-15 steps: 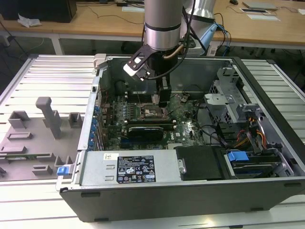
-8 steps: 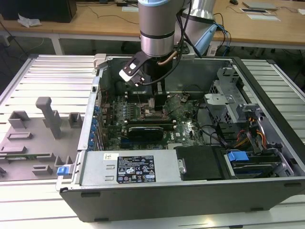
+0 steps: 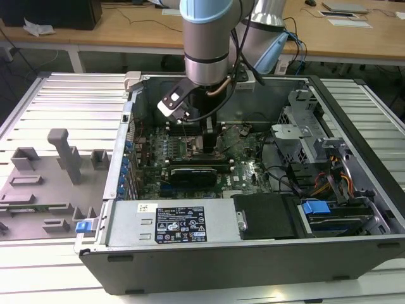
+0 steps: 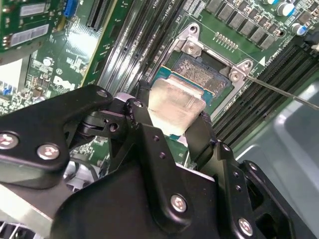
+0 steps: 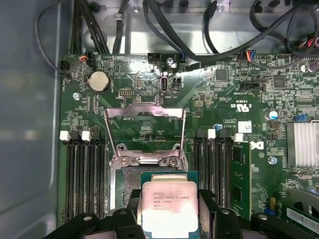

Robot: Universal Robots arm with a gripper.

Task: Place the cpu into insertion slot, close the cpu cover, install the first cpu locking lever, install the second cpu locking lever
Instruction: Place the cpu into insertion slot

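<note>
The black, matte metal tool (image 4: 172, 118) sits closest in both wrist views, its plates blocky and dotted with round screw heads. Its two fingers (image 4: 203, 130) are clenched on opposite edges of the cpu (image 5: 168, 206), a small flat square with a dull silver-beige lid on a thin green backing.

The cpu hangs over the near part of the insertion slot (image 4: 202, 73). The rest of the slot's dark, finely grained centre lies bare beyond it, ringed by a bright silver frame with round bolt heads at the corners. I cannot tell whether chip and socket touch.

In the first wrist view the cpu cover (image 5: 144, 110), a thin shiny metal frame plate, stands raised at the slot's far edge, and green board shows through its square window. A thin straight metal rod (image 4: 279, 90) slants away from one corner of the frame. Long black memory slots (image 5: 84, 179) with white end clips flank the socket on both sides, set in the glossy green motherboard (image 5: 239, 99).

In the exterior view the arm (image 3: 209, 38), smooth grey with a pale blue cap, reaches down into the open dark computer case (image 3: 253, 259). The case rests on a ribbed, slatted metal surface (image 3: 63, 95). A grey moulded fixture tray (image 3: 38, 190) lies at the exterior view's left.
</note>
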